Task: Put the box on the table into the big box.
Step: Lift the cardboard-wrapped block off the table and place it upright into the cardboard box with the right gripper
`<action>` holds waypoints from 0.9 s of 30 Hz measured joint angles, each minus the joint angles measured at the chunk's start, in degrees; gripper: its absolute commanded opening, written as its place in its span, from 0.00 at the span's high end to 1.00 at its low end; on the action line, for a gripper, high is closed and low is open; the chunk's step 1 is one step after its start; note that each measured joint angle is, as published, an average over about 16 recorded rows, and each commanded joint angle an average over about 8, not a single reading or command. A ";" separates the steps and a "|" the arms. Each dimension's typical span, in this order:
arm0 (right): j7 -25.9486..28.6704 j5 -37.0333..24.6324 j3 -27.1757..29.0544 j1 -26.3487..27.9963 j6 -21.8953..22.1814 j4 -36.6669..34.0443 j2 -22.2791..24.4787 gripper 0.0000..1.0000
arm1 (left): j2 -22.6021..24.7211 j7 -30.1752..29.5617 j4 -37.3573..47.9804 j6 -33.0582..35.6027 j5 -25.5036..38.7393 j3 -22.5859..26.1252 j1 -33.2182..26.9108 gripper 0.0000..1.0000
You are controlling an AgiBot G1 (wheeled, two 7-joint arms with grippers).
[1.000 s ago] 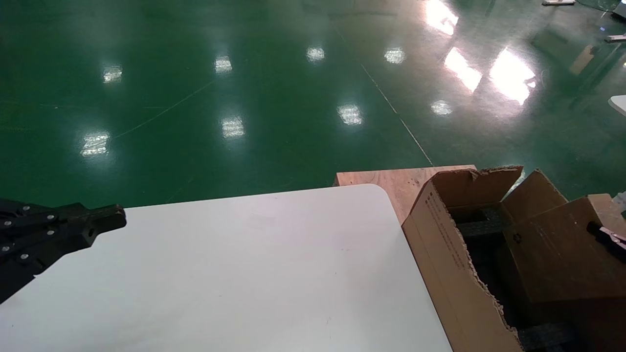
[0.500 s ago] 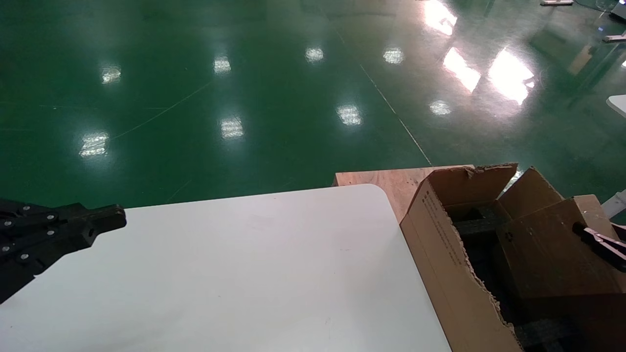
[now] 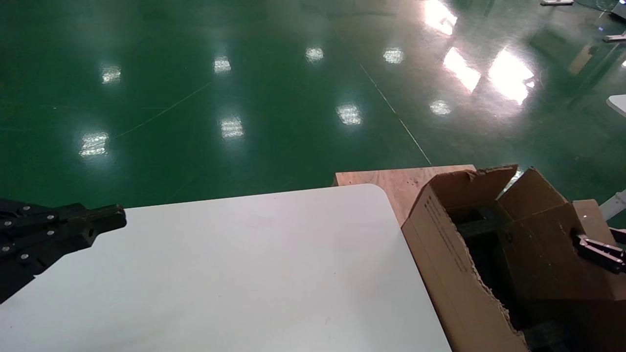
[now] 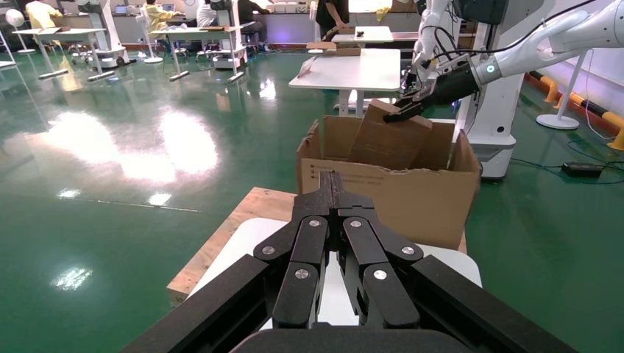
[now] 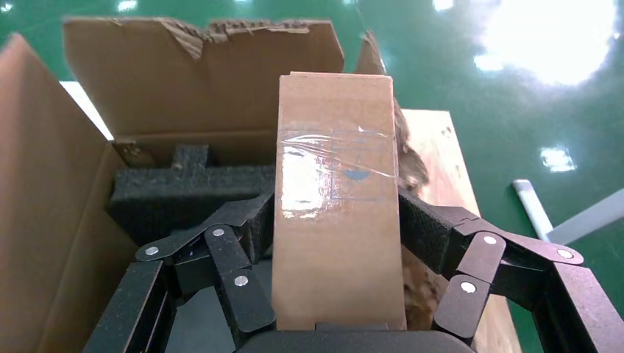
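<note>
The small taped box sits between the pads of my right gripper, which is shut on its two sides. It hangs tilted inside the big box, a torn-edged carton standing off the right end of the white table. Black foam lies on the carton's floor under the box. In the head view the box leans steeply, with the right gripper at its right edge. My left gripper hovers shut over the table's left side, holding nothing. From the left wrist view the box pokes above the carton.
A light plywood board lies under the carton, past the table's rounded corner. Glossy green floor surrounds everything. Another white tabletop shows at the far right. More tables and a robot base stand beyond the carton.
My right gripper has moved down and deeper into the carton with the small box, which now tilts more steeply. The left gripper has stayed where it was.
</note>
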 measured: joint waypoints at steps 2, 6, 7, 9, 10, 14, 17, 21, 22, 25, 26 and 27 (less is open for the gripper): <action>-0.05 0.27 1.01 -0.84 -0.18 0.50 -0.14 1.00 | 0.00 0.00 0.00 0.00 0.00 0.00 0.00 1.00; 0.05 0.59 4.07 -3.27 -0.61 1.96 -0.13 1.00 | 0.00 0.00 0.00 0.00 0.00 0.00 0.00 1.00; 0.11 0.59 5.10 -4.08 -0.73 2.44 -0.02 1.00 | 0.00 0.00 0.00 0.00 0.00 0.00 0.00 1.00; 0.30 0.50 7.54 -5.99 -0.98 3.57 0.33 1.00 | 0.00 0.00 0.00 0.00 0.00 0.00 0.00 1.00; 0.44 0.39 8.93 -7.11 -1.10 4.22 0.59 1.00 | 0.00 0.00 0.00 0.00 0.00 0.00 0.00 1.00; 1.36 -0.41 15.27 -12.42 -1.45 7.44 2.25 1.00 | 0.00 0.00 0.00 0.00 0.00 0.00 0.00 1.00; 2.54 -1.34 20.24 -16.98 -1.30 10.45 4.09 1.00 | 0.00 0.00 0.00 0.00 0.00 0.00 0.00 1.00; 4.54 -2.75 26.12 -22.84 -0.43 14.84 6.80 1.00 | 0.00 0.00 0.00 0.00 0.00 0.00 0.00 1.00; 5.10 -3.09 27.30 -24.13 -0.11 15.92 7.42 1.00 | 0.00 0.00 0.00 0.00 0.00 0.00 0.00 1.00; 6.76 -4.02 29.97 -27.35 1.03 18.86 8.91 1.00 | 0.00 0.00 0.00 0.00 0.00 0.00 0.00 1.00; 7.29 -4.27 30.55 -28.17 1.45 19.69 9.25 1.00 | 0.00 0.00 0.00 0.00 0.00 0.00 0.00 1.00; 7.79 -4.51 30.99 -28.86 1.87 20.42 9.49 1.00 | 0.00 0.00 0.00 0.00 0.00 0.00 0.00 1.00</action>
